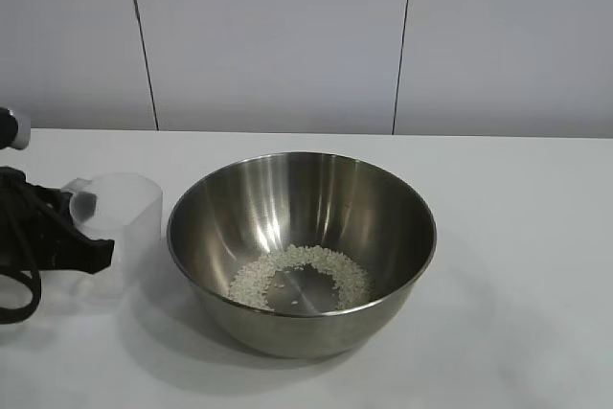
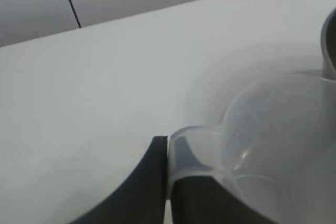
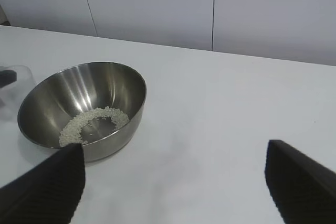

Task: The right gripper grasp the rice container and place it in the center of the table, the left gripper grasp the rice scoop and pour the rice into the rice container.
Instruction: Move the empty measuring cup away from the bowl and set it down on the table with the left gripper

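The steel bowl [image 1: 302, 246] sits mid-table [image 1: 517, 237] with rice [image 1: 299, 273] ringed in its bottom. Just left of it, the left gripper [image 1: 81, 232] pinches the clear scoop [image 1: 123, 222] by its handle. The right gripper [image 3: 173, 182], fingers spread, hangs well apart from the bowl. No writing is readable.

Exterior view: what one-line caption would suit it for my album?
Left end effector shut on the scoop's handle beside the steel bowl, rice in the bowl.

Exterior camera faces the counter [image 1: 517, 237] closely from the front; right wrist camera, farther off, shares the steel bowl [image 1: 302, 246]
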Robot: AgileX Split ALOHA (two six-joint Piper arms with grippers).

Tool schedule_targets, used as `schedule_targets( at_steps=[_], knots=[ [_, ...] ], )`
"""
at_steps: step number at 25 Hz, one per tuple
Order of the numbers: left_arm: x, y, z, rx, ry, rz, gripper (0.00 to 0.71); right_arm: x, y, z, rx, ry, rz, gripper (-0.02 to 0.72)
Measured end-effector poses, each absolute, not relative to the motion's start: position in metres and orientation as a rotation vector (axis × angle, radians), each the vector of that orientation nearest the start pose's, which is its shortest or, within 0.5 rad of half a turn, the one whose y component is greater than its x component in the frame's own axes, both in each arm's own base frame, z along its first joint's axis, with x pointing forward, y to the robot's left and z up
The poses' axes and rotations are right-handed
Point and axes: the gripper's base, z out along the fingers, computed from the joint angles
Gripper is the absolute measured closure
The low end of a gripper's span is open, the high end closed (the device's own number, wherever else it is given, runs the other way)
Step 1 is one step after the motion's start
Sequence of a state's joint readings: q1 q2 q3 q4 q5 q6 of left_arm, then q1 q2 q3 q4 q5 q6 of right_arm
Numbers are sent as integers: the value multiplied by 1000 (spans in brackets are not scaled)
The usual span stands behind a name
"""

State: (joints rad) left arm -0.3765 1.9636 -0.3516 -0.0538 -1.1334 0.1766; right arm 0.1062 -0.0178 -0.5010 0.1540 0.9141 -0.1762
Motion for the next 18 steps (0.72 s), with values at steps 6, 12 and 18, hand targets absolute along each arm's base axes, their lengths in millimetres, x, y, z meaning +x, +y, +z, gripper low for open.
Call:
schedule_targets(
  at_steps=[6, 12, 18],
  knots=[
    [245, -90, 68, 480, 1960, -81, 707, -4, 11, 291, -259, 1854, 131, 66],
    [248, -91, 61, 449, 1972, -98, 705, -4, 11, 291, -259, 1854, 131, 66],
    [241, -89, 59, 456, 1996, -96, 498, -4, 11, 291, -259, 1854, 131, 66]
  ],
)
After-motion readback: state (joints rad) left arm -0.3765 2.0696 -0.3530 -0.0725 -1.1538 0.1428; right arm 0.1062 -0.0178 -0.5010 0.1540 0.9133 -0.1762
